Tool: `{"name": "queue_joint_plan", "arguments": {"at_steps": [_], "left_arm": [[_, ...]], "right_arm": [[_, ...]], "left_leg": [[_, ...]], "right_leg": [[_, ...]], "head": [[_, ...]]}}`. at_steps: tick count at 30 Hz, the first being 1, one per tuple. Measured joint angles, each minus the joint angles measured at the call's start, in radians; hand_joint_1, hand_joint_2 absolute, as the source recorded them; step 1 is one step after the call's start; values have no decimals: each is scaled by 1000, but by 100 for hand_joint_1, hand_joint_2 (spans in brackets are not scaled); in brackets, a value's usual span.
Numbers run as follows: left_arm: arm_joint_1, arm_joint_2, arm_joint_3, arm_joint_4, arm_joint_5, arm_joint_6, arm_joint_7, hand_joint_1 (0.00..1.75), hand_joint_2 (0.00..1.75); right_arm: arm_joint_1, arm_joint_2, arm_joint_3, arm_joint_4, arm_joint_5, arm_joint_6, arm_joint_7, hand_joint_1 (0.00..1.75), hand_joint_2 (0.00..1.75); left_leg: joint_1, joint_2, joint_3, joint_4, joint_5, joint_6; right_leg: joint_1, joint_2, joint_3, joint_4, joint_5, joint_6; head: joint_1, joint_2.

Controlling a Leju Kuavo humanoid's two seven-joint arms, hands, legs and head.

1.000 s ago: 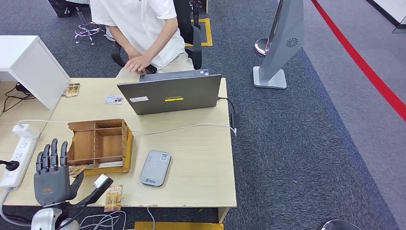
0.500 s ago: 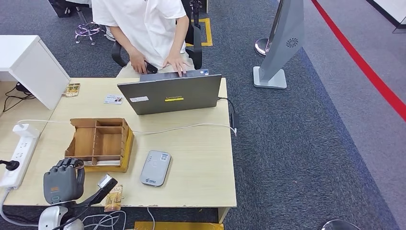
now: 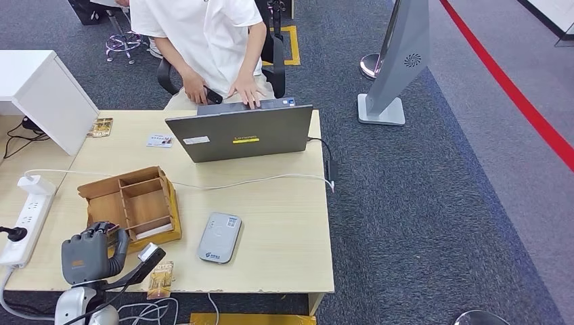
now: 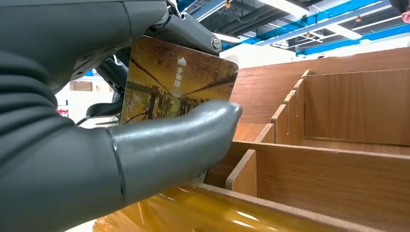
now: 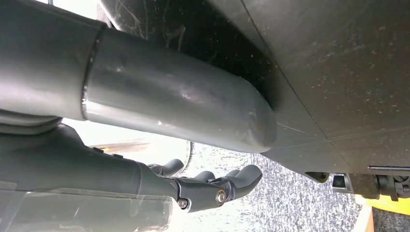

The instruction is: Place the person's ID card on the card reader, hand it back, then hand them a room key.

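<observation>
The left hand (image 3: pixel 91 252) sits at the near-left corner of the desk, fingers curled in, and it's pinching a room key card (image 4: pixel 179 82) between the thick grey thumb (image 4: pixel 183 140) and the darker fingers behind it. The card is a flat rectangle with rounded corners, glossy, printed with a golden-brown landscape plus a small white arrow and some white characters up top. It's held upright right at the edge of the wooden organizer box (image 3: pixel 128 203), which is thin plywood split by slotted dividers into several compartments and sits skewed on the desk. In the left wrist view there's shiny yellow film or plastic along the box's bottom edge.

The right hand (image 5: pixel 212 186) hangs down beside the robot's body with its dark fingers loosely curved and apart, nothing in them.

Another key card (image 3: pixel 161 277) lies flat near the front edge of the desk, just beside the left hand. The card reader (image 3: pixel 220 237) is a grey rounded-rectangle slab with a smooth top, near the middle of the light wood-grain table (image 3: pixel 284 230). A small white ID card (image 3: pixel 160 140) lies at the far side beside the grey laptop (image 3: pixel 240 139). A person in a white shirt (image 3: pixel 210 34) sits behind it, hand on the laptop. White power strip (image 3: pixel 24 217) off on the left.
</observation>
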Motion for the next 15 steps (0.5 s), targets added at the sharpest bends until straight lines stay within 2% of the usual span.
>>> {"name": "queue_joint_plan", "arguments": {"at_steps": [7,15], "left_arm": [[22,-2,-17,-61,19,0,-15,175,0],[51,11,-135,-212,88,0,31,175,0]], "right_arm": [[1,0,0,0,-2,-1,1,0,0],[5,0,0,0,-10,-6,4,0,0]], "left_leg": [[0,0,0,0,0,0],[0,0,0,0,0,0]], "right_leg": [[0,0,0,0,0,0],[0,0,0,0,0,0]], "head": [[0,0],[0,0]]}}
